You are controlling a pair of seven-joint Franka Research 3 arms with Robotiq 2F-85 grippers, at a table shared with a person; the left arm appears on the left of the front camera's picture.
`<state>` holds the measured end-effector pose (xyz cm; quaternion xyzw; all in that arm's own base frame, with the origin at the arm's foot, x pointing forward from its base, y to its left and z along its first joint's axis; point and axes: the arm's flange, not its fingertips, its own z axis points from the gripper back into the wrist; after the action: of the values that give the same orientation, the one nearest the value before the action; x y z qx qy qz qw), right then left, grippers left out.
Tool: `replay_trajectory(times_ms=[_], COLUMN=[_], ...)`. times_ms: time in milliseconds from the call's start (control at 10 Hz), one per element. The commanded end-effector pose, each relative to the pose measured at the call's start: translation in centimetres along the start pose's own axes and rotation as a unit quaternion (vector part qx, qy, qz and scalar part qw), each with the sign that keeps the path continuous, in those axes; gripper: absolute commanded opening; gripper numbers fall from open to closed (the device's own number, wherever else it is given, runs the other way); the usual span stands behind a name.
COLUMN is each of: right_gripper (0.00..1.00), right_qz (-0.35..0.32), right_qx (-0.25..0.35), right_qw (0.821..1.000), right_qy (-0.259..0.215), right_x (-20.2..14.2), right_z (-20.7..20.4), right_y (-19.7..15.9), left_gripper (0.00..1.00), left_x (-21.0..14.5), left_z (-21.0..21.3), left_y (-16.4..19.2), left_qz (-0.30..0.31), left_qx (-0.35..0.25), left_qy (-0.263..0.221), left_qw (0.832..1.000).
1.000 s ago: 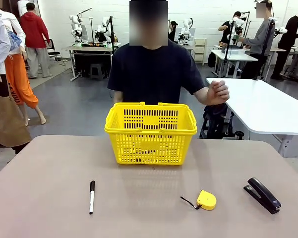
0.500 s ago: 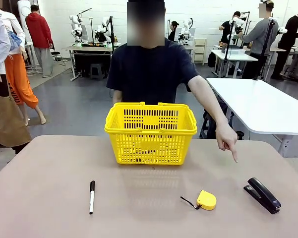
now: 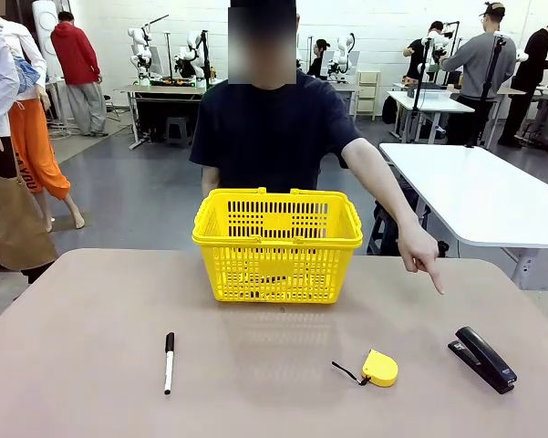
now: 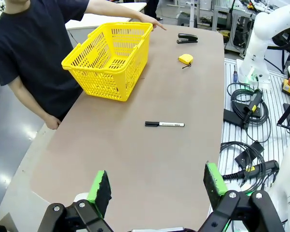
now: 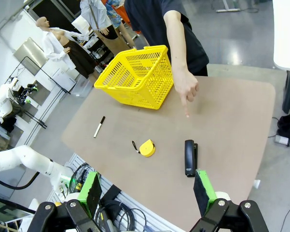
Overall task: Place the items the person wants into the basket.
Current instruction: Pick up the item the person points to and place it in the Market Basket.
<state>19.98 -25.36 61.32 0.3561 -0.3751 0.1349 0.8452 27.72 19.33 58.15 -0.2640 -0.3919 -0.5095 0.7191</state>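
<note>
The yellow basket (image 3: 276, 245) stands at the table's far middle, in front of the person (image 3: 274, 132). The person's hand (image 3: 422, 255) points a finger down toward the black stapler (image 3: 482, 359), which lies at the near right. A dark shape shows through the basket's lattice, and I cannot tell what it is. My left gripper (image 4: 157, 182) is open and empty, high over the table's left end, far from the basket (image 4: 111, 60) and stapler (image 4: 187, 38). My right gripper (image 5: 147, 191) is open and empty above the table edge, near the stapler (image 5: 190, 157) and the pointing hand (image 5: 186, 89).
A white marker with a black cap (image 3: 169, 362) lies near left. A small yellow tape measure (image 3: 379, 368) lies near right of centre, left of the stapler. Cables lie on the floor beside the table (image 4: 246, 108). Bare tabletop (image 3: 82, 338) spreads between the things.
The person's raised fist has come down and stretched out into a finger pointing toward the stapler. Nothing on the table has moved.
</note>
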Motion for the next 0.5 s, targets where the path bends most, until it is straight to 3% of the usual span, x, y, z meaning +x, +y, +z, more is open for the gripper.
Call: replay_trajectory(times_ms=[0,100,200,300,400], right_gripper=[1.0,1.0,1.0,1.0,1.0], right_qz=[0.0,-0.021,-0.043,-0.064,-0.061], right_qx=[0.0,-0.078,-0.149,-0.215,-0.244], right_qw=[1.0,0.992,0.966,0.935,0.916], right_qy=[0.0,0.102,0.208,0.274,0.313], right_x=[0.0,2.7,4.9,6.9,7.6], right_z=[0.0,-4.0,-8.7,-13.6,-17.2], right_y=[0.0,2.0,3.5,4.8,5.7], left_gripper=[1.0,1.0,1.0,1.0,1.0], left_x=[0.0,0.0,0.0,0.0,0.0], left_z=[0.2,0.2,0.2,0.2,0.2], left_y=[0.1,0.1,0.1,0.1,0.1], left_qz=[-0.013,-0.013,-0.013,-0.013,-0.013], left_qx=[0.0,0.0,0.0,0.0,0.0], left_qy=[-0.011,-0.011,-0.011,-0.011,-0.011], left_qw=[1.0,1.0,1.0,1.0,1.0])
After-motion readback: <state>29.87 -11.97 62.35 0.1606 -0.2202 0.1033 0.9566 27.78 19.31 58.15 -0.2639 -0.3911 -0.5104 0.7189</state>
